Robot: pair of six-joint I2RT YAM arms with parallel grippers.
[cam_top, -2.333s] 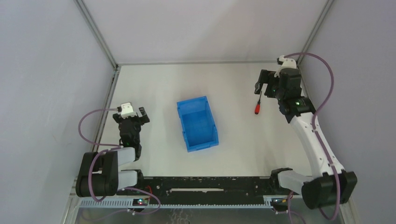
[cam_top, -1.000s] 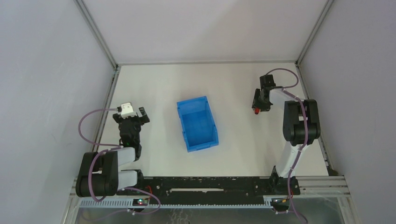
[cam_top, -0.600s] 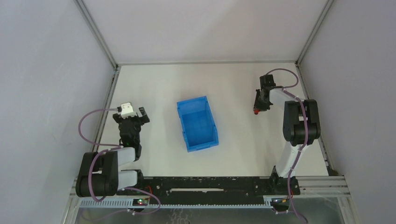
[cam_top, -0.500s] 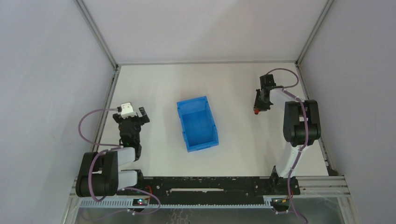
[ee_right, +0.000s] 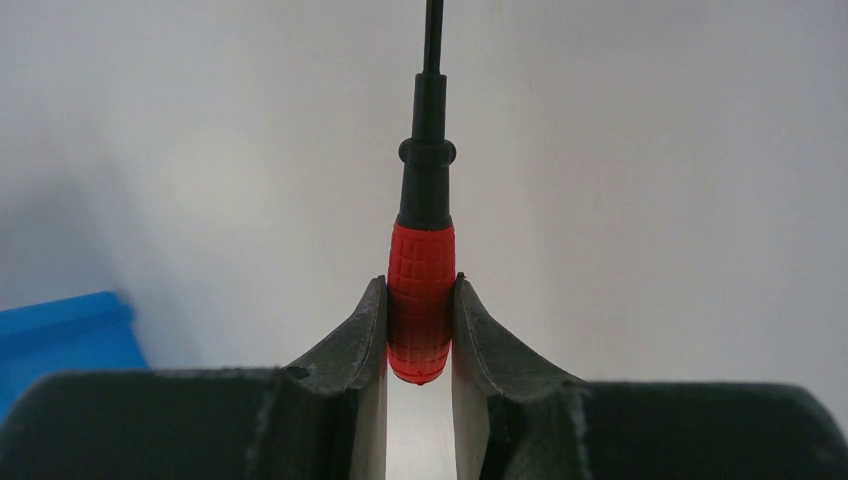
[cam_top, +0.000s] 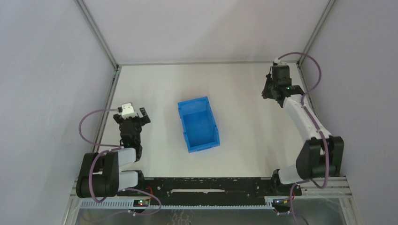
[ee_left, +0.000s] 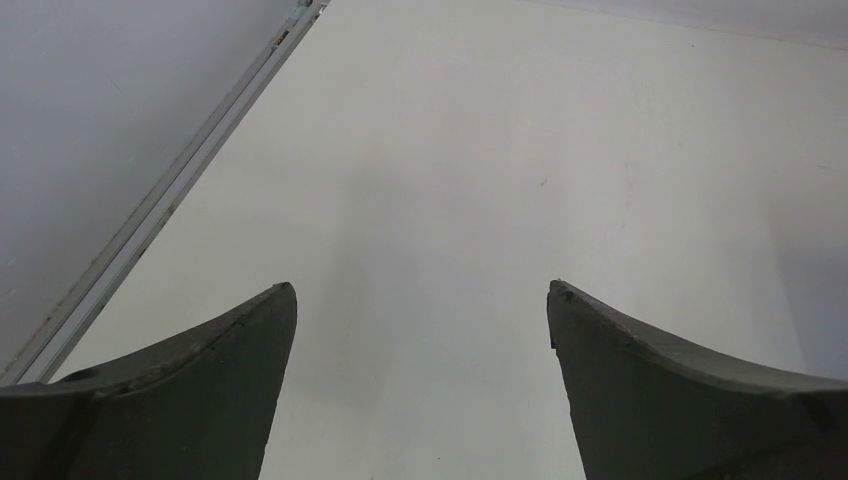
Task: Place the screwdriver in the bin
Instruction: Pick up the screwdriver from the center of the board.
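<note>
White desk (cam_top: pixel 239 136), bin (cam_top: pixel 199 123) central; right hand (cam_top: pixel 268 92) at two o'clock clamps the screwdriver (ee_right: pixel 421 285), left hand (ee_left: pixel 420 296) at eight o'clock gapes open

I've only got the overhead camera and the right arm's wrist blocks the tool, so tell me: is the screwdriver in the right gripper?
Observer: Yes. The right wrist camera shows the right gripper shut on the screwdriver, fingers pinching its red handle.
Operator: Where on the handle?
Observer: Near the butt end; the black shaft points straight out past the fingertips.
Operator: Left gripper holding anything?
Observer: No. Its wrist camera shows the left gripper open, only bare table between the fingers.
</note>
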